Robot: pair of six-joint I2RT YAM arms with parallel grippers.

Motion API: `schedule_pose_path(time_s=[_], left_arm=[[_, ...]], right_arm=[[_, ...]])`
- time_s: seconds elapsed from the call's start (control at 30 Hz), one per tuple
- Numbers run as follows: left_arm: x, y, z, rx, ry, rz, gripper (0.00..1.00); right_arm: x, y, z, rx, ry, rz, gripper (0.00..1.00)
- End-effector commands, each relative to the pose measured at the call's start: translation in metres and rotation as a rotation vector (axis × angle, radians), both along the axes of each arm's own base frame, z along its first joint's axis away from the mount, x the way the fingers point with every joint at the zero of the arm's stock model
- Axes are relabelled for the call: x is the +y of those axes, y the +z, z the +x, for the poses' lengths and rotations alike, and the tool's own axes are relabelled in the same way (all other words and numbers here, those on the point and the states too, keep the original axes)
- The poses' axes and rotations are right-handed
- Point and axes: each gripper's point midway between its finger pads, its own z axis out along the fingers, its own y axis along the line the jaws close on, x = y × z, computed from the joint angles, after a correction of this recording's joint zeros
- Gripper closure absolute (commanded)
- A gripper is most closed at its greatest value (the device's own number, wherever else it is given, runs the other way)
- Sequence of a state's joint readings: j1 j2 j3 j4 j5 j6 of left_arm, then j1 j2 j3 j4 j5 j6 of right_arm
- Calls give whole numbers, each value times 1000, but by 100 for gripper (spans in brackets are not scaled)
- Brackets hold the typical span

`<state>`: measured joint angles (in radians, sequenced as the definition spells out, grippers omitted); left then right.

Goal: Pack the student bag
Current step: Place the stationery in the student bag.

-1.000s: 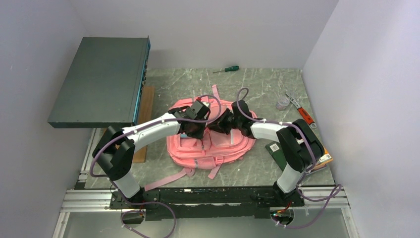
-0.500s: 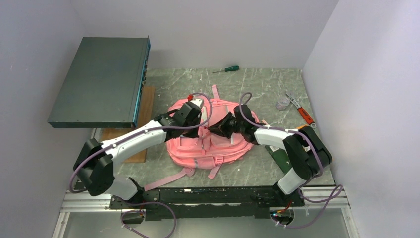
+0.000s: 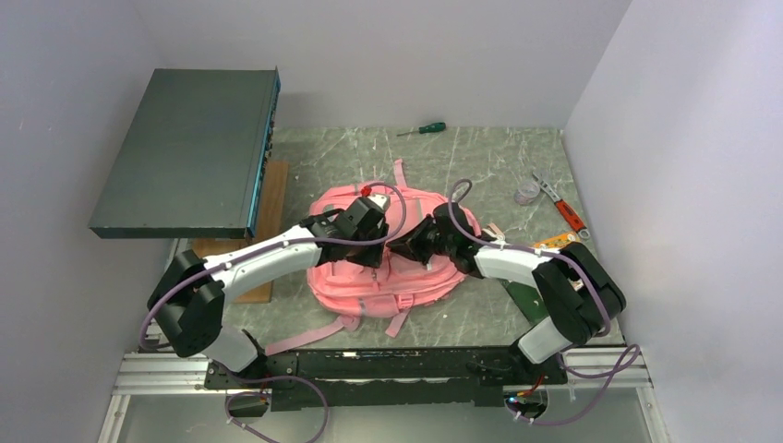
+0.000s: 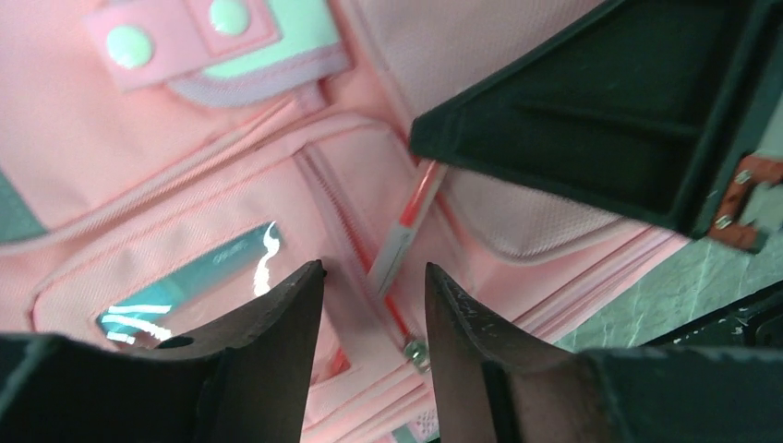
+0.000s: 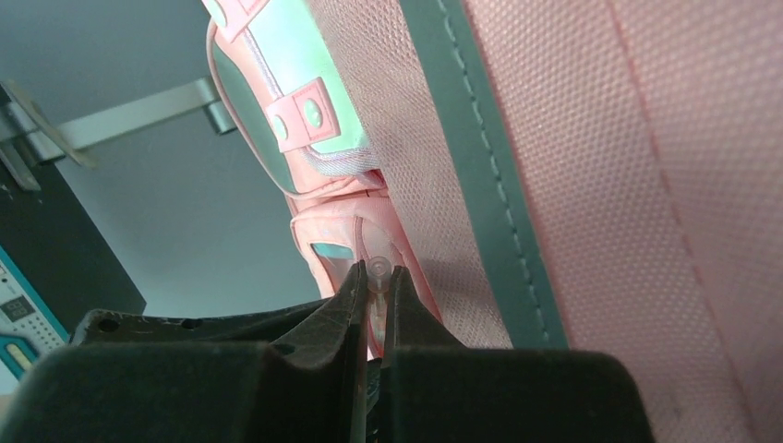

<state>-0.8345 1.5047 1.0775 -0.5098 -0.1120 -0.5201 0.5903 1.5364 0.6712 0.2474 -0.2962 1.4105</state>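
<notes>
top external view: your left gripper (image 4: pixel 374 277) has just snapped shut and reopened. its jaws now stand apart, holding nothing, over the front pocket zip of the student bag (image 3: pixel 388 281), which lies flat mid-table. to its right, your right gripper (image 5: pixel 376 281) stays pinched on a slim red-and-clear pull tab (image 4: pixel 395 245). the pocket seems only partly unzipped and nothing is packed yet. the green marbled table (image 3: pixel 489 166) has a dark box (image 3: pixel 185 148) at left and a screwdriver (image 3: pixel 422 129) at the back, with pale walls around.

On green-marbled desk (image 3: pixel 332 161): student bag (image 3: pixel 388 286) at centre, screwdriver (image 3: pixel 423 129) at twelve o'clock, clear cup (image 3: pixel 526 192) and red-handled tool (image 3: pixel 565 212) at two, wooden board (image 3: pixel 274 194) at nine.
</notes>
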Motion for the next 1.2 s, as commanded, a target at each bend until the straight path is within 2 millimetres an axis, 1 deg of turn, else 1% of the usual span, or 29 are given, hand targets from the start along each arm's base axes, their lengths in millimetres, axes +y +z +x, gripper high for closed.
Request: schedule_pose_path(time_s=[0.0, 0.07, 0.1, 0.13, 0.17, 0.23, 0.27, 0.3, 0.37, 0.43, 0.5, 0.6, 0.67, 0.7, 0.73, 0.8, 0.87, 0.93, 1.03, 1.1, 1.17], left_arm=[[-1, 15, 2, -43, 29, -22, 49], [0, 25, 4, -79, 40, -53, 43], [2, 30, 5, -98, 47, -62, 38], [3, 36, 6, -117, 51, -74, 32], [6, 42, 7, -137, 56, -80, 24], [12, 50, 8, -166, 71, -81, 11], [15, 53, 8, -170, 73, -86, 8], [18, 56, 7, -171, 72, -91, 3], [26, 61, 5, -167, 75, -89, 0], [35, 65, 0, -161, 75, -81, 0], [47, 64, -8, -151, 79, -65, 0], [62, 64, -23, -137, 91, -77, 0], [68, 64, -34, -124, 93, -95, 1], [72, 65, -39, -117, 97, -101, 1], [76, 66, -44, -114, 107, -107, 2], [86, 65, -52, -103, 139, -113, 3], [95, 62, -61, -85, 172, -122, 3], [100, 55, -68, -62, 195, -131, 5], [107, 39, -76, -31, 230, -121, 6], [115, 26, -81, -10, 255, -97, 6], [120, 18, -83, -8, 276, -89, 6]], right_arm=[[36, 11, -29, 34, 97, 100, 100], [43, 9, -34, 39, 120, 97, 100], [45, 9, -36, 33, 131, 101, 100], [48, 8, -40, 26, 149, 100, 100], [50, 8, -42, 14, 166, 90, 95], [52, 5, -48, -14, 215, 66, 82], [52, 3, -52, -28, 244, 58, 75], [51, 2, -56, -52, 278, 57, 67], [46, 1, -60, -132, 350, 7, 55], [41, 1, -62, -219, 435, -65, 45], [36, 3, -63, -291, 524, -115, 41], [28, 7, -59, -351, 604, -160, 40], [28, 21, -58, -441, 671, -162, 42], [22, 21, -54, -500, 704, -230, 41], [20, 29, -50, -572, 730, -263, 41], [11, 32, -37, -659, 723, -336, 39], [11, 36, -30, -662, 744, -303, 39], [17, 37, -24, -638, 741, -249, 43], [26, 33, -16, -612, 720, -183, 52], [29, 30, -11, -607, 702, -166, 53], [32, 27, -8, -606, 699, -156, 56]])
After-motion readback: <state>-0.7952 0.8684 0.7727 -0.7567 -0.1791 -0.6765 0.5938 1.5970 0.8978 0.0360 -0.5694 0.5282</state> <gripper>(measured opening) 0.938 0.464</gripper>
